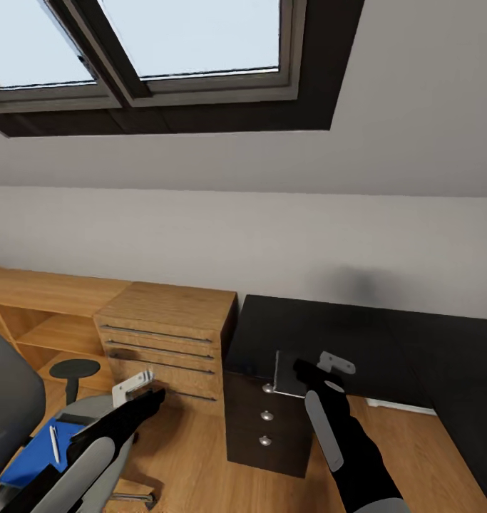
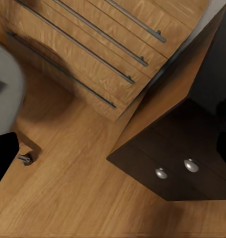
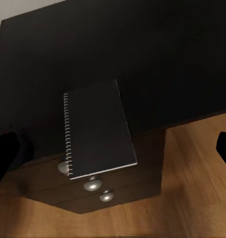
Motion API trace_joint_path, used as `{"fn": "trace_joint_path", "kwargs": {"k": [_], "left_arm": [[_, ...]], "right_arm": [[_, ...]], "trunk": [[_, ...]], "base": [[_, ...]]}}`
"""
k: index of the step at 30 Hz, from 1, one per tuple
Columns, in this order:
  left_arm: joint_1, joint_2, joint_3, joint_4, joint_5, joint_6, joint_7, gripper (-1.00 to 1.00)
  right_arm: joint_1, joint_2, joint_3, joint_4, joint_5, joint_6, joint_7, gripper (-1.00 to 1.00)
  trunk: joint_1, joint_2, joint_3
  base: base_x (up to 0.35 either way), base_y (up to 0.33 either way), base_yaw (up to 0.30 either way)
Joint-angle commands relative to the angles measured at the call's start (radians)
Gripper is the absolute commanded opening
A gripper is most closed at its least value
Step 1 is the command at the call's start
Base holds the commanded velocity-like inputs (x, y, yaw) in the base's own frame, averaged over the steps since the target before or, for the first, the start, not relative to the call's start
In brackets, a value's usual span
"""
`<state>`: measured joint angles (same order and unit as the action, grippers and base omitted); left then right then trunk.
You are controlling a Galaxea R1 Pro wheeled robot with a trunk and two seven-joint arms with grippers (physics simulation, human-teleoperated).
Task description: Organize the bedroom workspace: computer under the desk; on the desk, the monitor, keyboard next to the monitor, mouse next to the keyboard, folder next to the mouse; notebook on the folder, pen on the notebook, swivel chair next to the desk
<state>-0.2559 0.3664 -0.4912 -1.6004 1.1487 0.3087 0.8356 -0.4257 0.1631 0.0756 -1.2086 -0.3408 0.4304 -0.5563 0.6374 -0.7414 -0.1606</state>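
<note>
While the left arm reaches forward low over the wood floor (image 1: 186, 456), its gripper (image 1: 132, 388) hangs near the swivel chair (image 1: 8, 406) with pale fingers (image 1: 125, 388) whose spacing I cannot tell. On the chair's seat lies the blue folder (image 1: 33, 456), and the white pen (image 1: 54, 443) rests on top of it. The right gripper (image 1: 314, 367) is open and empty above the notebook (image 3: 98, 129), a dark spiral-bound rectangle, which lies on the desk and juts past its front edge, over the black drawer unit (image 1: 268, 427) with round silver knobs (image 2: 191, 165). Beside that unit stands a light-wood drawer chest (image 1: 165, 335) with long bar handles, touching the desk's side. To the left of it runs a low wooden shelf (image 1: 43, 288) along the white wall (image 1: 272, 235). Beyond the notebook the black surface stretches bare toward the wall. Above, a dark-framed skylight (image 1: 165, 43) sits in the sloped ceiling.
</note>
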Motion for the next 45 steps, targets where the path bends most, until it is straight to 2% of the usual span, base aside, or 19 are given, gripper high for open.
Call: {"fn": "trace_joint_path", "kwargs": {"k": [1,8,14,23,25,26,27,32,33,35,45], "left_arm": [[-0.002,0.001,-0.017,-0.001,0.003,0.003,0.007,1.00],[-0.002,0.000,-0.045,-0.001,0.002,0.002,0.007,1.00],[-0.002,0.000,-0.073,-0.001,0.000,0.001,0.007,1.00],[-0.002,-0.015,-0.081,-0.001,0.001,0.001,0.008,1.00],[-0.002,-0.016,-0.089,-0.001,0.001,0.001,0.008,1.00],[-0.002,-0.017,-0.096,-0.001,0.000,0.001,0.008,1.00],[-0.002,-0.017,-0.097,-0.001,0.000,0.001,0.008,1.00],[-0.002,-0.017,-0.099,-0.001,0.000,0.001,0.008,1.00],[-0.002,-0.017,-0.099,-0.001,0.000,0.001,0.008,1.00],[-0.002,-0.017,-0.099,-0.001,0.000,0.001,0.008,1.00],[-0.002,-0.017,-0.127,-0.001,0.001,0.001,0.008,1.00]], "right_arm": [[-0.001,0.000,0.010,0.003,-0.008,0.003,-0.008,1.00],[-0.001,-0.002,0.072,0.055,0.000,0.000,-0.007,1.00],[-0.001,-0.001,0.085,0.089,0.032,-0.002,-0.006,1.00],[-0.002,0.001,0.121,0.154,0.038,-0.052,-0.002,1.00],[-0.002,0.001,0.149,0.158,0.039,-0.055,-0.002,1.00],[-0.002,0.000,0.185,0.160,0.039,-0.059,-0.002,1.00],[-0.002,-0.001,0.191,0.160,0.039,-0.061,-0.002,1.00],[-0.002,-0.003,0.203,0.160,0.049,-0.075,0.000,1.00],[-0.002,-0.004,0.204,0.161,0.061,-0.107,0.000,1.00],[-0.002,-0.004,0.205,0.161,0.066,-0.126,0.001,1.00],[-0.002,-0.005,0.209,0.161,0.078,-0.141,0.001,1.00]], "trunk": [[0.000,-0.001,-0.002],[0.000,-0.001,-0.009],[0.000,-0.001,-0.015],[0.000,-0.001,-0.026],[0.000,-0.001,-0.028],[0.000,-0.001,-0.029],[0.000,-0.001,-0.030],[0.000,-0.001,-0.032],[0.000,-0.001,-0.032],[0.000,-0.001,-0.032],[0.000,-0.001,-0.032]], "base": [[0.000,0.000,0.247],[0.036,0.000,0.237],[0.270,0.000,0.212],[0.062,0.000,0.195],[0.003,0.000,0.189],[0.001,0.000,0.185],[0.000,0.000,0.150],[0.000,0.000,0.059],[0.000,0.000,0.007],[0.000,0.000,0.003],[0.071,0.000,0.000]]}}
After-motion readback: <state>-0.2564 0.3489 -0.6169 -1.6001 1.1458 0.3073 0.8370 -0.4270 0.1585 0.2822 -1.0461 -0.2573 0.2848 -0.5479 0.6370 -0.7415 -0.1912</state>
